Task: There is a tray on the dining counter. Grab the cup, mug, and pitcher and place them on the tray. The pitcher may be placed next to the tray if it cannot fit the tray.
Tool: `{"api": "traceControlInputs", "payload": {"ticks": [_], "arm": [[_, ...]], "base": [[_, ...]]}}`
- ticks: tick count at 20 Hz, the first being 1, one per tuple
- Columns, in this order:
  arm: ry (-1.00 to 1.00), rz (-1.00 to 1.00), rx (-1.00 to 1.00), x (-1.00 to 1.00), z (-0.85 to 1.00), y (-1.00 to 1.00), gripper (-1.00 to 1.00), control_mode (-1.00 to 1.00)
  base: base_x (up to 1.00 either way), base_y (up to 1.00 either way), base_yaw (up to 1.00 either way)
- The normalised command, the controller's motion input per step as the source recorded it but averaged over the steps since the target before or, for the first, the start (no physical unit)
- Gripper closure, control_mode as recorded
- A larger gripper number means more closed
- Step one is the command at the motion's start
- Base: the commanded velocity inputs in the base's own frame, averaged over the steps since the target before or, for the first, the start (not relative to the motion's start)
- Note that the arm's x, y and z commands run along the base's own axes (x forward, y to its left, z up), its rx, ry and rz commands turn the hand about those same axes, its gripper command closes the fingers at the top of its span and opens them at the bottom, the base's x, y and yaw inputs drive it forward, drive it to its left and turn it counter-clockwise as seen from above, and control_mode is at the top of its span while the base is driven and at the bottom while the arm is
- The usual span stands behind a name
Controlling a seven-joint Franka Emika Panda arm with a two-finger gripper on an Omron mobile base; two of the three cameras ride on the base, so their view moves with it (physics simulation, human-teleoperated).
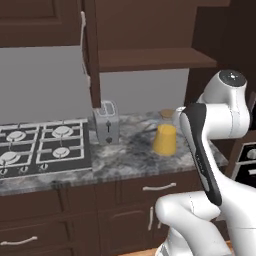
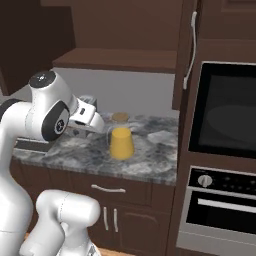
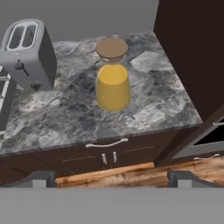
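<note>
On the grey marbled bench (image 1: 125, 160) with the stove, the pitcher (image 1: 165, 137) stands upright and alone, its orange-yellow body widening toward the base and its round tan lid (image 3: 112, 48) sitting level on the clear neck. From the hand view the pitcher (image 3: 113, 85) sits near the middle of the stone, well back from the front edge, with bare stone all round it. A silver toaster (image 1: 107, 122) stands to its left, clearly apart from it, and beyond the toaster lies the stove (image 1: 42, 147) with its four burners. In the right base view the pitcher (image 2: 121, 140) stands between the arm's wrist and a tall dark oven column (image 2: 225, 150) on the right, whose side wall meets the bench end.

The tool (image 3: 112, 177) hangs high above the floor in front of the bench, looking down and forward at the pitcher; its two dark fingertips (image 3: 41, 178) show at the bottom corners of the hand view, spread wide apart with nothing between them. It is well short of the pitcher and touches nothing. Dark wood drawers (image 1: 150, 192) with pale handles run under the bench, and a wooden shelf (image 1: 150, 60) hangs on the wall above it.
</note>
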Motion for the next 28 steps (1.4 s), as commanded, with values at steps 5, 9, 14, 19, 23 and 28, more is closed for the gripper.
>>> {"api": "traceControlInputs", "payload": {"ticks": [5,9,14,19,23,28], "arm": [[0.0,0.0,0.0,0.0,0.0,0.0,-1.0,1.0],[0.0,0.0,0.0,0.0,0.0,0.0,-1.0,1.0],[0.0,0.0,0.0,0.0,0.0,0.0,-1.0,1.0],[0.0,0.0,0.0,0.0,0.0,0.0,-1.0,1.0],[0.0,0.0,0.0,0.0,0.0,0.0,-1.0,1.0],[0.0,0.0,0.0,0.0,0.0,0.0,-1.0,1.0]], "base": [[0.46,0.31,-0.2],[0.15,0.31,-0.2],[0.24,0.38,-0.18],[0.33,0.38,-0.07],[0.2,0.41,-0.03],[0.27,0.41,0.0]]}}
